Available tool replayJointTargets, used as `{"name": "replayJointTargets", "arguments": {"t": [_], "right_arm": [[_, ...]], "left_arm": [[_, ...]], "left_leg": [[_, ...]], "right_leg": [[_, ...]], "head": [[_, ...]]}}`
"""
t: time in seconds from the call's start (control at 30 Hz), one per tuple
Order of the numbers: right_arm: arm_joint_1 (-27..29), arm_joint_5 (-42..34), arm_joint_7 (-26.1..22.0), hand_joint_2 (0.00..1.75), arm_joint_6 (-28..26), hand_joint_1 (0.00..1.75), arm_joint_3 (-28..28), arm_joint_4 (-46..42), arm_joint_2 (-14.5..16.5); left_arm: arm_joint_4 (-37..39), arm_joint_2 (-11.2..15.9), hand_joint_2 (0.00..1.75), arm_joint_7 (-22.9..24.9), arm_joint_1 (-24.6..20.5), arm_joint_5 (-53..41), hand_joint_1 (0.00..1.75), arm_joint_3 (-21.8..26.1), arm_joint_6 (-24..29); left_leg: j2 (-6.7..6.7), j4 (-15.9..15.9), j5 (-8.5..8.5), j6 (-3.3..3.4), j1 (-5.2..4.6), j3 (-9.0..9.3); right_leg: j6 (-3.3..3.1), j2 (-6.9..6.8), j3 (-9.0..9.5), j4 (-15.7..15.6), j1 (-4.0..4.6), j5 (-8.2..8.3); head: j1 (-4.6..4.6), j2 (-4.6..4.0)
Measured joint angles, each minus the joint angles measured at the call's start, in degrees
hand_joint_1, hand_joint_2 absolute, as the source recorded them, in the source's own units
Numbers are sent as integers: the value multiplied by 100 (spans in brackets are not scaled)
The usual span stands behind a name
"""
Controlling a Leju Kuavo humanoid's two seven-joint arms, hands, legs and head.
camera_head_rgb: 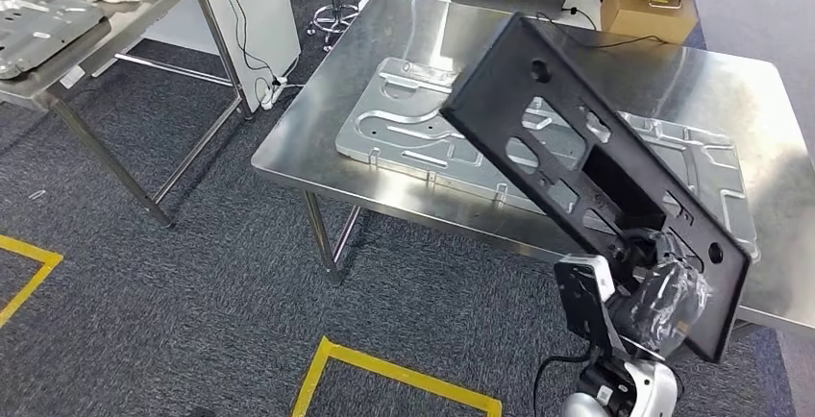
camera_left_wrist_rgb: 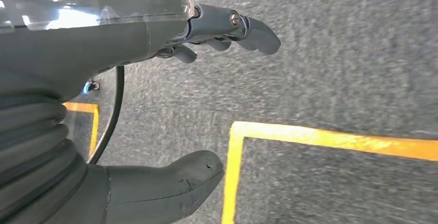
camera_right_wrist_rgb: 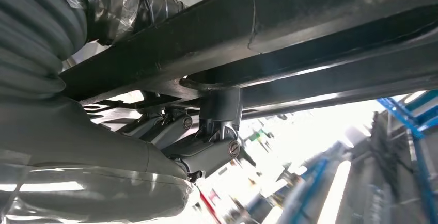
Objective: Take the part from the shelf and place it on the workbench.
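Steel workbench (camera_head_rgb: pixel 673 81) fills the frame's upper right. My right hand (camera_head_rgb: pixel 663 292) grips the black panel (camera_head_rgb: pixel 577 158) there, tilted. My left hand (camera_left_wrist_rgb: pixel 155 53) holds nothing, fingers apart.

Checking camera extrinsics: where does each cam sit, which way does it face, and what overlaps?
Head view: high on the body, looking forward and down at the steel table, silver plate and black part; right hand gripping it.
Left wrist view: behind the left hand, facing carpet with yellow tape; fingers apart, holding nothing.
Right wrist view: behind the right hand, looking up at the part's underside.
Shared: head and right wrist views both show part and right hand.
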Motion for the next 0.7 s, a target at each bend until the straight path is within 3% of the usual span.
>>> {"name": "replayJointTargets", "arguments": {"t": [0.03,0.07,0.17,0.23,0.3,0.37,0.4,0.43,0.53,0.57,0.63,0.7], "right_arm": [[-87,178,106,175,113,175,22,101,-17],[-156,295,197,175,206,175,46,200,-38],[-338,374,347,175,386,175,128,453,-72],[-442,333,380,175,444,175,197,601,-76],[-474,247,389,175,468,175,266,725,-77],[-468,135,393,175,489,175,326,823,-77],[-466,87,393,175,511,175,353,864,-77],[-463,47,394,175,541,175,380,894,-77],[-456,-37,398,175,672,175,453,977,-82],[-455,-49,407,175,727,175,472,996,-90],[-482,-53,423,175,831,175,496,1009,-114],[-539,-49,425,175,887,175,511,1007,-144]], "left_arm": [[1,0,175,18,-22,-16,0,-15,-9],[2,0,175,32,-45,-30,0,-31,-17],[3,2,175,60,-100,-46,0,-84,-33],[3,4,175,73,-125,-53,0,-103,-42],[3,7,175,80,-129,-54,0,-107,-46],[3,8,175,88,-101,-54,0,-108,-50],[3,9,175,90,-85,-54,0,-109,-53],[3,9,175,91,-74,-54,0,-109,-56],[4,27,175,94,-31,-56,0,-110,-69],[4,34,175,97,-19,-57,0,-110,-74],[5,38,175,102,-33,-62,0,-112,-80],[5,38,175,102,-62,-64,0,-114,-79]], "left_leg": [[1,-17,-58,-34,-4,46],[1,-16,-90,-69,-8,94],[8,179,-33,-172,-5,123],[11,741,-17,-209,6,-181],[11,1404,-278,-231,8,-687],[12,1620,-659,-249,4,-1086],[12,1505,-713,-246,3,-1180],[12,1259,-586,-230,-1,-1218],[6,413,537,-128,-45,-1210],[3,289,771,-102,-56,-1193],[-2,231,782,-66,-55,-1106],[-8,145,722,-8,-30,-974]], "right_leg": [[-37,-5,43,-172,21,163],[-71,-5,63,-248,42,217],[-198,8,251,-339,32,121],[-272,8,438,-402,18,43],[-304,11,584,-425,25,-75],[-304,31,750,-429,30,-222],[-300,42,849,-429,32,-303],[-292,50,962,-429,35,-392],[-234,71,1231,-424,60,-665],[-199,83,1293,-424,67,-726],[-126,101,1298,-308,75,-690],[-71,89,1020,190,68,-467]], "head": [[-2,0],[-3,0],[-6,0],[-8,0],[-10,0],[-11,0],[-10,0],[-11,0],[-9,0],[-9,0],[-9,0],[-7,0]]}}
